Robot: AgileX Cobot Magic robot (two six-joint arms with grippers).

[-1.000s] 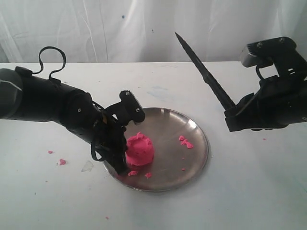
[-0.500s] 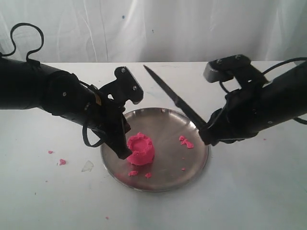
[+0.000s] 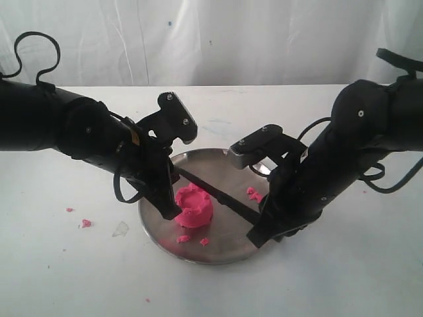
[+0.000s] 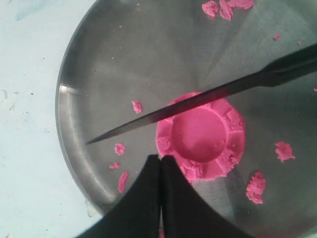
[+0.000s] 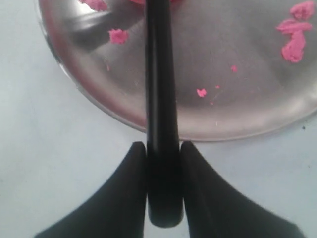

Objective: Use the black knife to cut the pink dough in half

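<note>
Bright pink round lump of soft dough (image 3: 193, 206), dented on top and still in 1 piece, sitting on the round shiny metal plate (image 3: 264, 179), toward that plate's left front part in the exterior view. Same dough (image 4: 202, 136) in the left wrist view, with a circular hollow pressed into its top. Slim all-black knife (image 3: 218, 196) lying slantwise across the plate, blade passing over the rear edge of the dough, point reaching past the lump. Blade (image 4: 198, 101) crossing the rim of the dough's top in the left wrist view; contact or a small gap: cannot tell. Black handle (image 5: 161, 124) clamped between the 2 fingers of the right hand (image 5: 163, 168), fingers pressed against either side of it. Right hand (image 3: 261, 232) low over the plate's right front rim. Left hand (image 3: 169, 210) just beside the dough on its left, fingers pressed together with nothing between them, tips (image 4: 159, 166) close to the lump's side. Small pink crumbs (image 3: 255, 195) scattered on the plate, more crumbs (image 3: 85, 223) on the white desk (image 3: 344, 277) to the left, well apart from the plate.
</note>
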